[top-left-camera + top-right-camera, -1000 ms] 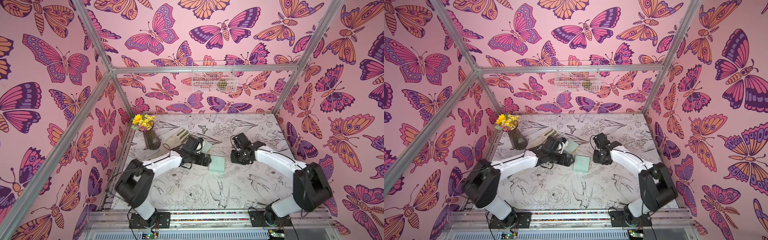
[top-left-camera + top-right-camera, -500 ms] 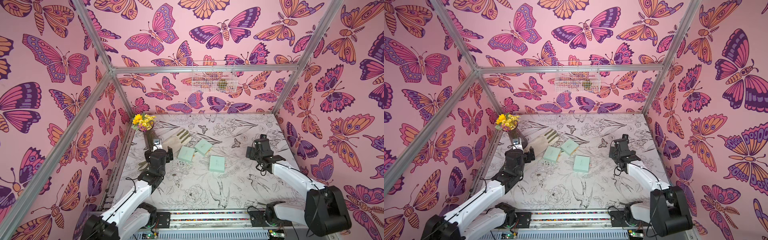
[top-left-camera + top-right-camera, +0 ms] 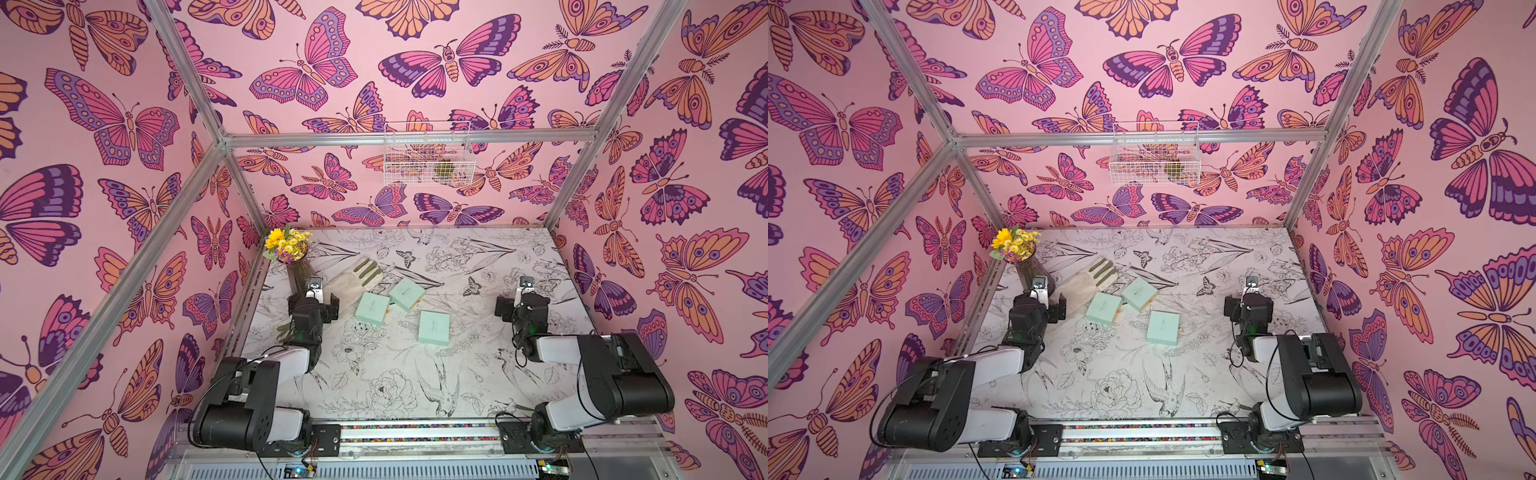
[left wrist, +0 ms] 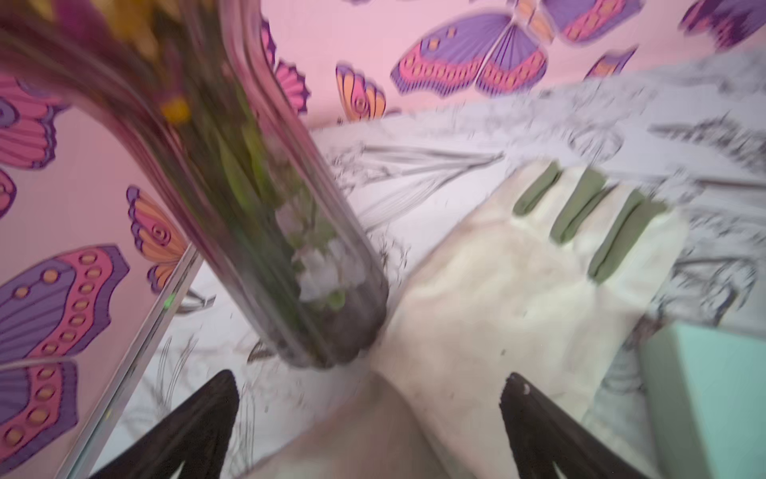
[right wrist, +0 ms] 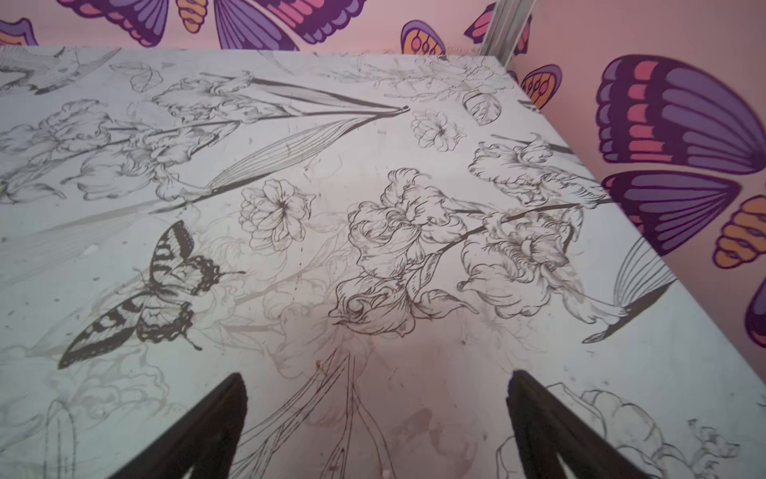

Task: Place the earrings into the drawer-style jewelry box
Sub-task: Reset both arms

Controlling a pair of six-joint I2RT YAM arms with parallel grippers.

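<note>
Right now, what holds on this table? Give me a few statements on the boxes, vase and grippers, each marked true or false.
1. Three boxes lie on the table. True.
2. The left gripper holds a box. False: it is open and empty, facing the vase.
3. The vase lies on its side. False: it stands upright, with flowers in it.
4. The right gripper is open over bare table. True.
5. A glove lies between the vase and the boxes. True.
</note>
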